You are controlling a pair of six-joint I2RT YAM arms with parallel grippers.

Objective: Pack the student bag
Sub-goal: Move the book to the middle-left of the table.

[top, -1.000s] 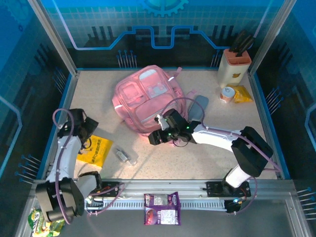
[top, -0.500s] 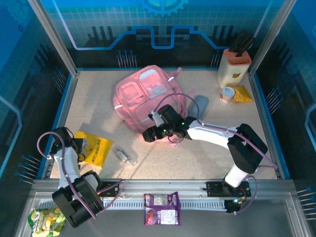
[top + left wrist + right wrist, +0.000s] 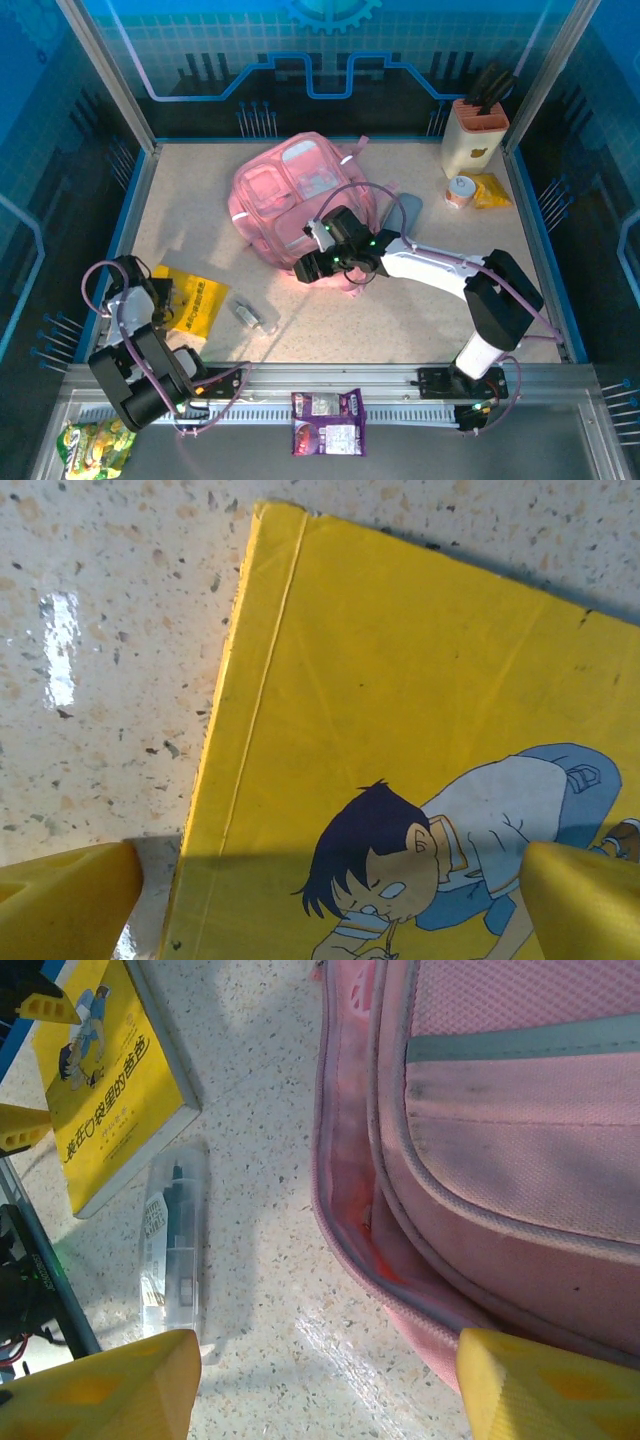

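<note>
Top external: speckled table (image 3: 400,330), blue walls (image 3: 300,60); left fingers (image 3: 60,900) and right fingers (image 3: 110,1390) spread wide, empty.

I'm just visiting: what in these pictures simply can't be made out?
- Student bag contents: top view, its pink fabric hides them.
- Yellow book cover: left wrist view, bottom edge cuts off the drawing.
- Clear case contents: right wrist view, blurred; top view, too small.

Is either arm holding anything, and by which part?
Nothing is held. The left gripper hangs, jaws open, over the yellow book; the right gripper, jaws open, sits beside the student bag.
</note>
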